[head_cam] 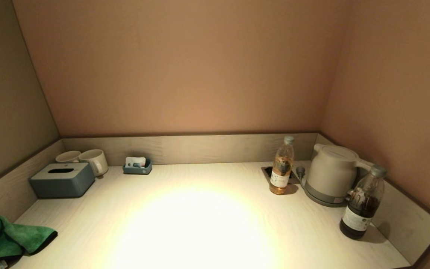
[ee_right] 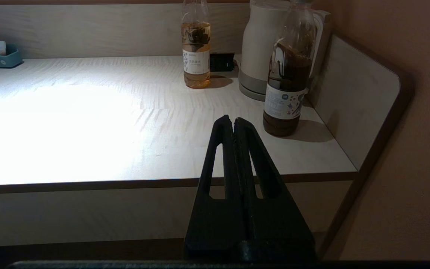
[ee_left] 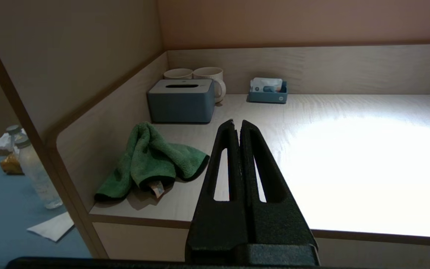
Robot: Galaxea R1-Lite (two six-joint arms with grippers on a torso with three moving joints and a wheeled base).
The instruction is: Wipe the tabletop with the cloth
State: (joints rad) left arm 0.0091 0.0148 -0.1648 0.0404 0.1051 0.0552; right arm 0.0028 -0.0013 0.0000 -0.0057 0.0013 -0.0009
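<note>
A crumpled green cloth [head_cam: 8,239] lies at the front left corner of the pale wooden tabletop [head_cam: 200,224], against the left side wall. It also shows in the left wrist view [ee_left: 151,158]. My left gripper [ee_left: 237,122] is shut and empty, held in front of the table's front edge, a little to the right of the cloth. My right gripper [ee_right: 233,119] is shut and empty, held in front of the front edge near the right end. Neither gripper shows in the head view.
A blue-grey tissue box [head_cam: 62,180], two mugs [head_cam: 92,160] and a small blue tray [head_cam: 137,166] stand at the back left. A light tea bottle [head_cam: 281,168], a white kettle [head_cam: 330,173] and a dark bottle [head_cam: 362,203] stand at the right. Raised walls border three sides.
</note>
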